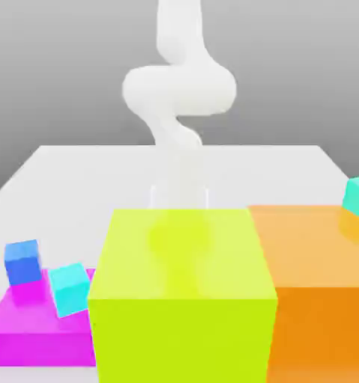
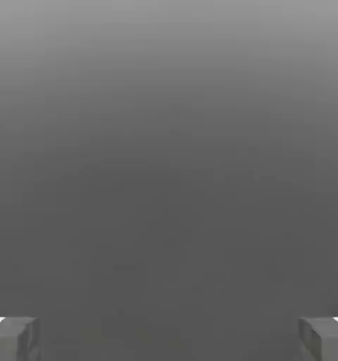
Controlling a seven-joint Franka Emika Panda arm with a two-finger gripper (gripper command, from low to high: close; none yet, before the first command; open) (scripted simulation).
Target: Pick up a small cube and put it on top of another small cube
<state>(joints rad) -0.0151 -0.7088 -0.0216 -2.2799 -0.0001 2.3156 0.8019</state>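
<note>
A small blue cube (image 1: pixel 22 262) and a small cyan cube (image 1: pixel 69 289) rest on a low magenta block (image 1: pixel 33 329) at the exterior view's left; the cyan one sits tilted. A small teal cube (image 1: pixel 358 196) lies on the orange block (image 1: pixel 317 247) at the exterior view's right edge. My gripper (image 1: pixel 179 197) is out of the exterior view, far from all three cubes. In the hand view the gripper (image 2: pixel 169 340) is open, its fingertips (image 2: pixel 13 337) wide apart with nothing between them, over plain grey.
The tall yellow-green block stands in the middle foreground, with the arm's base behind it. The orange block adjoins it on the exterior view's right, the low magenta block on its left. A white tabletop (image 1: pixel 85 179) stretches behind them.
</note>
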